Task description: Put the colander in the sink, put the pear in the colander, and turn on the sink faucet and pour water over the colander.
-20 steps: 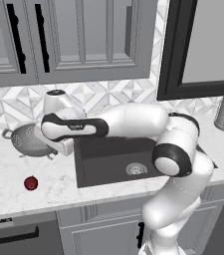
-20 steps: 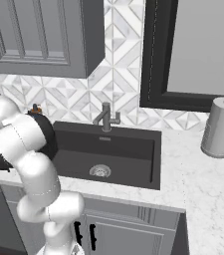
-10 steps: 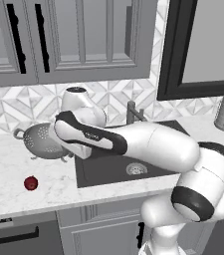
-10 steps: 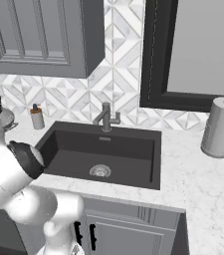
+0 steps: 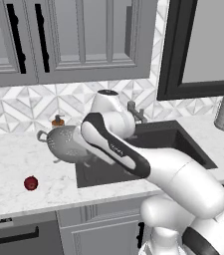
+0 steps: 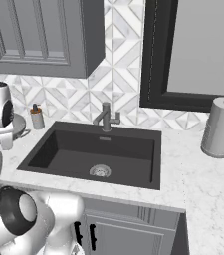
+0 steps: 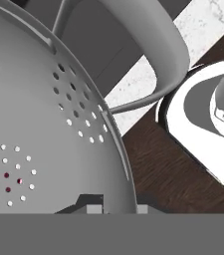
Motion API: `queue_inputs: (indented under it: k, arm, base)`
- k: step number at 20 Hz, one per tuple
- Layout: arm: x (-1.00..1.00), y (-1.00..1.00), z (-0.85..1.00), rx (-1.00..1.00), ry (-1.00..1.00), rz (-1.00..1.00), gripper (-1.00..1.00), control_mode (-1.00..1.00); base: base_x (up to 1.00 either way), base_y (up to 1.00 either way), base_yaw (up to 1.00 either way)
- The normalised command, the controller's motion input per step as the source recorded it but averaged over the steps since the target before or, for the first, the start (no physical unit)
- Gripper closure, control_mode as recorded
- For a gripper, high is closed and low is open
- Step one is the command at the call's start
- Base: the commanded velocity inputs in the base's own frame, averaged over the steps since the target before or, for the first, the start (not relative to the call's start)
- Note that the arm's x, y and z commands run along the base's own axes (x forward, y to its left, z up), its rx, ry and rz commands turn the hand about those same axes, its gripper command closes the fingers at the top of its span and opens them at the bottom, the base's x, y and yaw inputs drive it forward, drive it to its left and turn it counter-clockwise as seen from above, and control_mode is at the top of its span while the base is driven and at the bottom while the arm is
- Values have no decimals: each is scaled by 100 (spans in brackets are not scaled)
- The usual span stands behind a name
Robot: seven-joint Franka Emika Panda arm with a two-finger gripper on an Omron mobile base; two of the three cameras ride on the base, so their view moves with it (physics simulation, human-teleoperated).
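Gripper clamped shut on the rim of the colander; in the hand view the two dark tips straddle the thin metal edge at the bottom, one inside the bowl, one outside. Perforated inner wall of the bowl spreads up and left from the tips; a loop handle arcs away above them. In the left base view the colander hangs tilted in the air, held by the hand, its far loop handle pointing away to the left, its body over the white marble counter at the left edge of the sink. Sink basin lies to the right of the held bowl, dark grey, round metal drain on its floor. Pear sits on the counter below and to the left of the colander, well apart from it, nearer the counter's front edge. Small soap pump bottle stands at the back wall just behind the colander. Sink faucet upright at the basin's back rim, right of the hand, spout angled over the basin. Paper towel roll stands far right on the counter, well apart from the gripper.
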Motion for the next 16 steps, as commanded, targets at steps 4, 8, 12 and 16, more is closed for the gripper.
queue_inputs:
  k: [4,8,12,16]
  arm:
    - [-17,-77,2,0,1,0,100,-100]
    - [-3,-74,0,0,11,0,100,-100]
    - [-16,-41,-7,0,3,6,100,-100]
    - [-8,-43,-7,0,0,13,100,-100]
  base:
    - [0,0,0]
    - [0,0,0]
    - [0,0,0]
    - [0,0,0]
